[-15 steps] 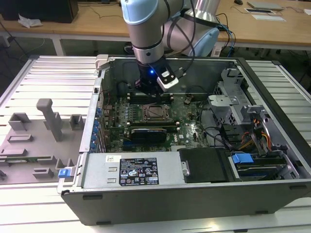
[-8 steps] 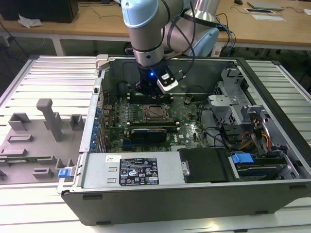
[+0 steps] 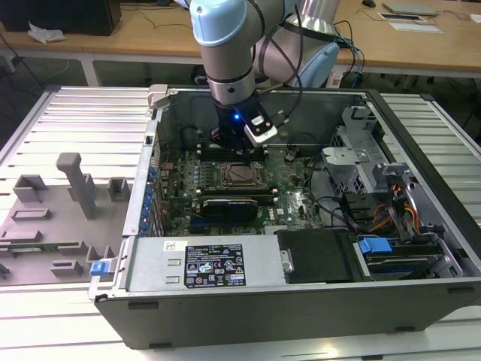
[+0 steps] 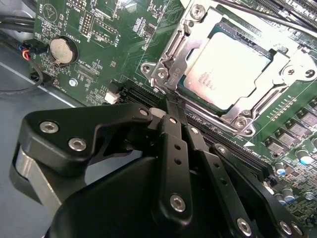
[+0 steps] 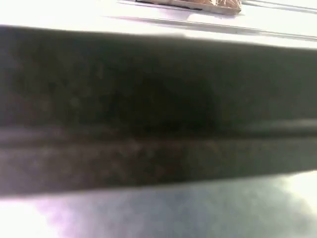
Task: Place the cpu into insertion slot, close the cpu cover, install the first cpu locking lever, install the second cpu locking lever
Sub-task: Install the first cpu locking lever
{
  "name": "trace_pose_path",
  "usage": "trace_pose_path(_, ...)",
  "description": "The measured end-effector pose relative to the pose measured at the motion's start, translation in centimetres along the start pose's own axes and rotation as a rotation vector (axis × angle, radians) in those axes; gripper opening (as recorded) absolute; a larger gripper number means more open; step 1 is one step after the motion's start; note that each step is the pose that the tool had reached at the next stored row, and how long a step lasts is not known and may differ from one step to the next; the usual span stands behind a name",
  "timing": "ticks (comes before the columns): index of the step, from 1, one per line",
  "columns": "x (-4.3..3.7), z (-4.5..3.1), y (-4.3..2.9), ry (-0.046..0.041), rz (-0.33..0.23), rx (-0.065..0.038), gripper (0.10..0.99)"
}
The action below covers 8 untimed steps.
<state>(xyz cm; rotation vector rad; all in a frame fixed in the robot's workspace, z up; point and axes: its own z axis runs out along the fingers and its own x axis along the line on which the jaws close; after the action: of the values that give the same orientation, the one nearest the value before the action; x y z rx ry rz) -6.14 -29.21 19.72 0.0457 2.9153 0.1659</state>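
1. The gripper (image 4: 171, 110) hangs over the green motherboard (image 4: 99, 29), its fingers drawn narrow together, gripping nothing
2. The cpu (image 4: 230, 67) lies flat in the insertion slot (image 3: 225, 174), with the cpu cover (image 4: 171, 67) closed around it
3. In the exterior view the slot lies at six o'clock from the arm's wrist (image 3: 233, 113)

An open computer case (image 3: 301, 308) lies on a slatted metal bench (image 3: 75, 113). The arm (image 3: 225, 45) reaches down into it. Its tool (image 3: 227, 140) hangs over the green motherboard (image 3: 294, 199), just at 12 o'clock of the insertion slot (image 3: 239, 174), where the silvery cpu cover (image 3: 225, 175) lies flat. A grey fixture tray (image 3: 52, 226) sits at the case's 9 o'clock.
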Motion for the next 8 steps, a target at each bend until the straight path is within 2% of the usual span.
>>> trace_pose_path(4, -0.01, 0.0, 0.01, -0.0001, 0.0, 0.0, 0.106)
trace_pose_path(8, -0.16, -0.65, 0.08, -0.0001, 0.0, 0.001, 0.106)
